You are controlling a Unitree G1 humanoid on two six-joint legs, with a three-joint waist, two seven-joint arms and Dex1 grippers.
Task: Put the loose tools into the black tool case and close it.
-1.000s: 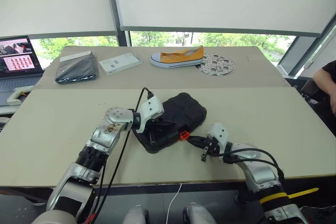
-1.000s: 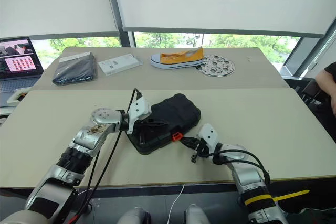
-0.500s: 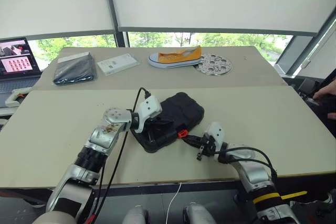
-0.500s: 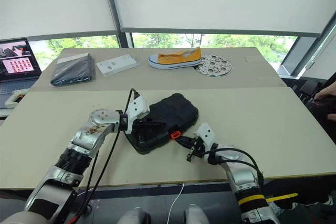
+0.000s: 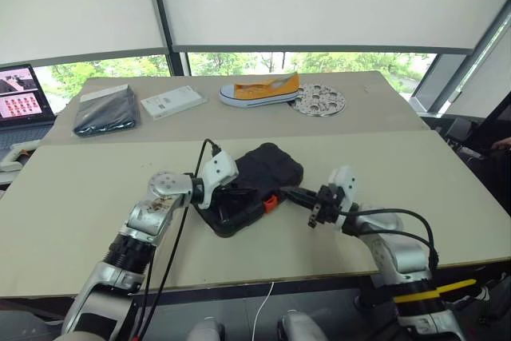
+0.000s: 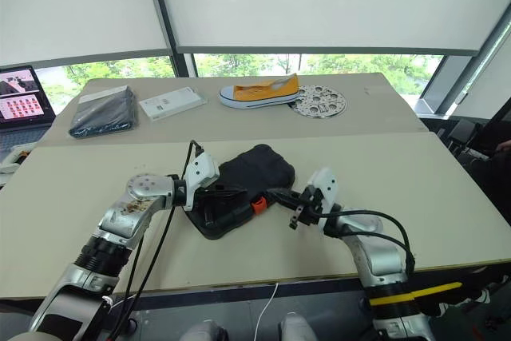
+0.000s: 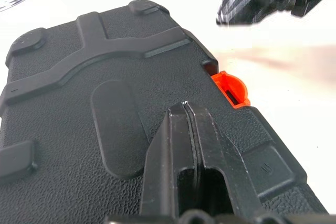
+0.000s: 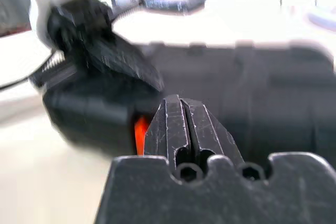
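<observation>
Left gripper [image 7: 185, 109] lay on lid of case [image 5: 263, 167], fingers pressed together, empty. Case sat closed mid-table [image 5: 80, 189], orange latch [image 5: 270, 202] facing right gripper [image 5: 297, 194]. Right gripper hovered just beside latch, fingers pressed together, empty. Shoe [image 5: 259, 89] lay on far table.

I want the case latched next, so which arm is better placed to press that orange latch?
Probably the right. The right gripper, jaws shut, points at the orange latch from just beside it. The left gripper, also shut, lies over the lid of the black tool case.
</observation>
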